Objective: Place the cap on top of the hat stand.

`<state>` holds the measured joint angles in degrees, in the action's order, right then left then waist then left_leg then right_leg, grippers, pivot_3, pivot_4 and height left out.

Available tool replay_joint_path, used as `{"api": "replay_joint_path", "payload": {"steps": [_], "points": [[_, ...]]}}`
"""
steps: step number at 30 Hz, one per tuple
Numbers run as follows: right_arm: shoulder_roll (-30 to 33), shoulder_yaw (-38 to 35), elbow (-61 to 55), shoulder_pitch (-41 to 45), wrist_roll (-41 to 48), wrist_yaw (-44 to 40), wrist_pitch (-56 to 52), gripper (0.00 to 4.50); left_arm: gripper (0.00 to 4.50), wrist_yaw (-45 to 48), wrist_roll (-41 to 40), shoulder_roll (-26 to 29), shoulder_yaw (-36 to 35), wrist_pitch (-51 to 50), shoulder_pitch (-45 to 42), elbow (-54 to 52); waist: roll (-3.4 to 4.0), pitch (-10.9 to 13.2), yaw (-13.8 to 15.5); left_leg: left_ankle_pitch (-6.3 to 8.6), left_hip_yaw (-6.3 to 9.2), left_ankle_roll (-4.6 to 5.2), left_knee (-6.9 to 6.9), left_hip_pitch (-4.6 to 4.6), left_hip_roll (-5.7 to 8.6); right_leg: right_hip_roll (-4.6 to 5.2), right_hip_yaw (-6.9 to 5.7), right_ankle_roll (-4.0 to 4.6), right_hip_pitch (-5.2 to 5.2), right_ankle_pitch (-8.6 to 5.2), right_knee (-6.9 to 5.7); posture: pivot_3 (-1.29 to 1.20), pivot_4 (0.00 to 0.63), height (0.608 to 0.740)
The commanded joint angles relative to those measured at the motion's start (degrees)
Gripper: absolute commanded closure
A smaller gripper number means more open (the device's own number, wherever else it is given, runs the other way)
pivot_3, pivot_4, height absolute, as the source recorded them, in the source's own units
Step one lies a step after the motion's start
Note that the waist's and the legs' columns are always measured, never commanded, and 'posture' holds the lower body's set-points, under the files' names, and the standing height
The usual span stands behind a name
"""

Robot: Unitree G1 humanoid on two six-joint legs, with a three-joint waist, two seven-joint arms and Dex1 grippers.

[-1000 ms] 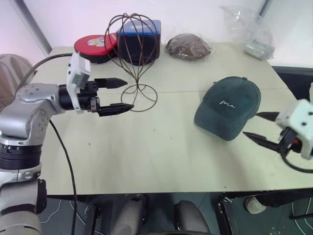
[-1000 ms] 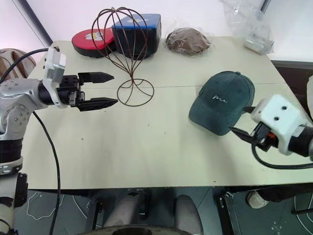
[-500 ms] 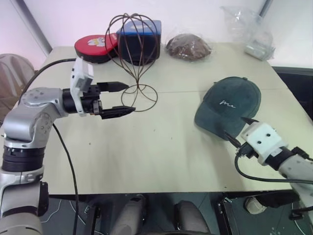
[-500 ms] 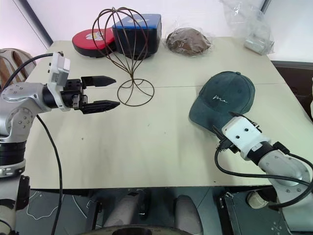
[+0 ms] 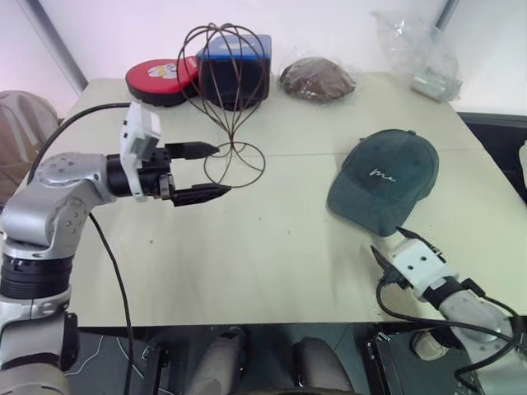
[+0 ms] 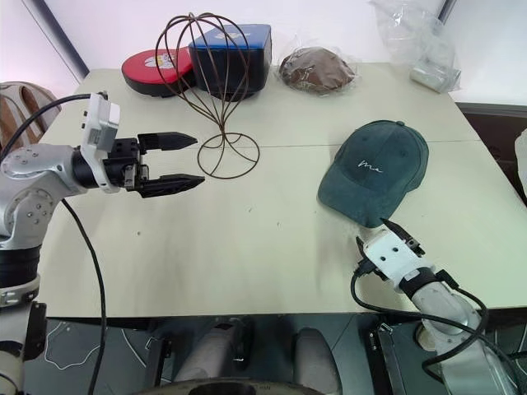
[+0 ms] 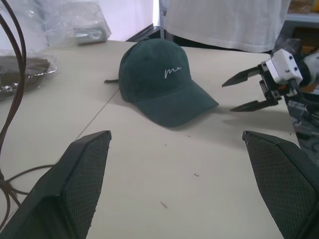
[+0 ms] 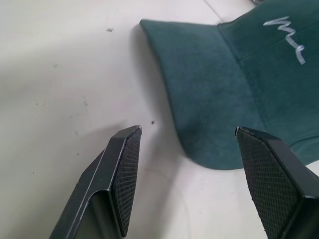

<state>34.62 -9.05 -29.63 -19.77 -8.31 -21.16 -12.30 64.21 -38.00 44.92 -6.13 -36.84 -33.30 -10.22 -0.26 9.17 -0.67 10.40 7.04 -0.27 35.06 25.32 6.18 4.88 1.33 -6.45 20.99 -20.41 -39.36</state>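
I'm lining up on the cap (image 5: 385,179), which lies on the table (image 5: 272,255) well apart from the stand (image 5: 228,90). Right gripper (image 6: 389,233) sits spread and empty just short of the brim (left gripper (image 5: 206,172) also spread, empty). Next I'd nudge forward and pinch the brim.

My two black fingers (image 7: 75,189) stand wide apart. Between them I see the green cap (image 7: 159,82) lying on the pale table (image 7: 164,189). My other gripper (image 7: 238,92) is near its brim, open too. Brown wire (image 7: 10,99) curves beside me.
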Motion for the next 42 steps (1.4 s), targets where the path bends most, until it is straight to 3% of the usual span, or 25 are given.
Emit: {"api": "replay_joint_path", "payload": {"steps": [1, 28, 42], "points": [[-1.6, 1.2, 1.2, 1.0, -2.2, 2.0, 2.8, 1.43, 0.06, -0.5, -1.3, 1.1, -2.4, -0.1, 0.2, -2.4, -0.01, 0.0, 0.0, 0.0, 0.0, -0.01, -0.01, 0.0, 0.0, -0.01, 0.0, 0.0, 0.0, 0.0, 0.0, 0.0, 0.15, 0.74], [-5.9, 5.4, 13.6, 9.3, -18.8, 14.6, 2.9, 1.43, 0.06, -4.0, -3.1, 3.2, -4.3, -1.9, 3.5, -7.2, 0.0, 0.0, 0.1, -0.06, 0.02, -0.11, -0.01, -0.05, 0.0, -0.06, 0.03, 0.0, 0.19, 0.0, -0.05, 0.0, 0.15, 0.74], [-7.2, 7.3, 13.4, 9.5, -25.2, 17.5, 0.8, 1.43, 0.06, -5.2, -3.3, 3.2, -4.4, -2.0, 3.3, -7.7, -0.01, 0.0, 0.1, -0.09, 0.02, -0.16, -0.01, -0.06, 0.0, -0.08, 0.04, 0.0, 0.18, 0.0, -0.06, 0.0, 0.15, 0.74]]}}
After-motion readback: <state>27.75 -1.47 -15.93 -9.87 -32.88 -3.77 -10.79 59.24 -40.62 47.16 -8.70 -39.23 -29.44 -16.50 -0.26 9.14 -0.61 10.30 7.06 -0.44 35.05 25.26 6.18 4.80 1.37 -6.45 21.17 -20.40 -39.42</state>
